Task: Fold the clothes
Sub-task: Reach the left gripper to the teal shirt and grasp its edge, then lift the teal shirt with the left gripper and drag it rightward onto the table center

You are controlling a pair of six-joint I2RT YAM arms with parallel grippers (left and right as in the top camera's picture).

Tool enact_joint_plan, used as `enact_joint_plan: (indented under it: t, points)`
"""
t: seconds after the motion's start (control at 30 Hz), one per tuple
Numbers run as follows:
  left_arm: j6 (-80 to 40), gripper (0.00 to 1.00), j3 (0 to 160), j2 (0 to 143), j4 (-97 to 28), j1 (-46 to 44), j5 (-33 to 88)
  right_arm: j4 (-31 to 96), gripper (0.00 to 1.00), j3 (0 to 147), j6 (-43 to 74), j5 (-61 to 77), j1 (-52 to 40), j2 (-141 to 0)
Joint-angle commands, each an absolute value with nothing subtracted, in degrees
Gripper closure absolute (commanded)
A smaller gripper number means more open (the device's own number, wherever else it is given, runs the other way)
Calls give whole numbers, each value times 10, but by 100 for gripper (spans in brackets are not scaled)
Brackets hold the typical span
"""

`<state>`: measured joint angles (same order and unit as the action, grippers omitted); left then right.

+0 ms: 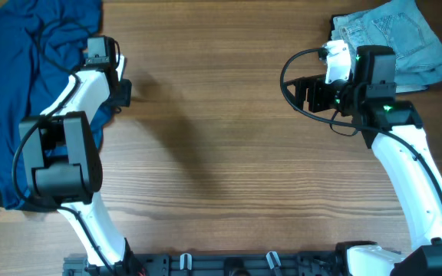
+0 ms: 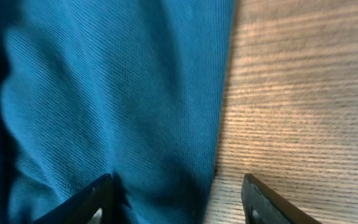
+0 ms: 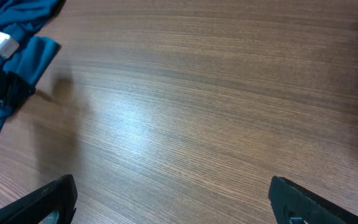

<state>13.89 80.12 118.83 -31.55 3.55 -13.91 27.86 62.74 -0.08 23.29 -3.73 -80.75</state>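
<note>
The clothes lay in two places on the brown wooden table (image 1: 221,138) — a large dark teal-blue shirt (image 1: 21,69) of fine ribbed knit, rumpled in a heap along the left edge from the far corner down past the left arm's elbow, and a pair of pale-blue denim jeans (image 1: 397,38) bunched at the far right corner. The two garments were well apart, with bare wood between them.

The left gripper (image 1: 123,92) stood at the shirt's right-hand border, low over the table. In the left wrist view its jaws were parted and straddled the edge of the teal shirt (image 2: 104,93): one black finger (image 2: 95,199) was over the fabric, the other (image 2: 260,199) over bare wood, and the hem ran up between them. The cloth was not pinched; the left gripper (image 2: 176,202) was released, with nothing in it.

The right gripper (image 1: 305,92) hung just beside the jeans, pointing toward the middle of the table — in the overhead view its wrist overlapped the denim's near-left corner. Its black fingers (image 3: 48,199) were spread wide over plain wood, so the right gripper (image 3: 173,199) was released too and held nothing. From the right wrist, a fold of the teal shirt (image 3: 17,25) showed across the table.
</note>
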Motion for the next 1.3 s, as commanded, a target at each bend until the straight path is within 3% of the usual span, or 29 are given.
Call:
enact_joint_plan:
  t: [0.0,0.2,0.27,0.67,0.77,1.27]
  points:
    - [148,45,814,1213,-331,35,-149,277,1,640,2,227,-40,-813]
    - [148,88,814,1214,-340,35,-149,277,1,640,2,227,-40,-813]
    - [148,96,814,1214,-339,35,-149,277,1,640,2,227,-40,-813]
    - [55,96,886,1146,-345,22,-117,266,1,640,48,227,-40,-813]
    - [52,96,938,1104,-353,-12,-71,267,1,640,58,227,-40,-813]
    - [50,96,1068,1045,-282,-226,-71,291,2,640,147,223,-18,-813]
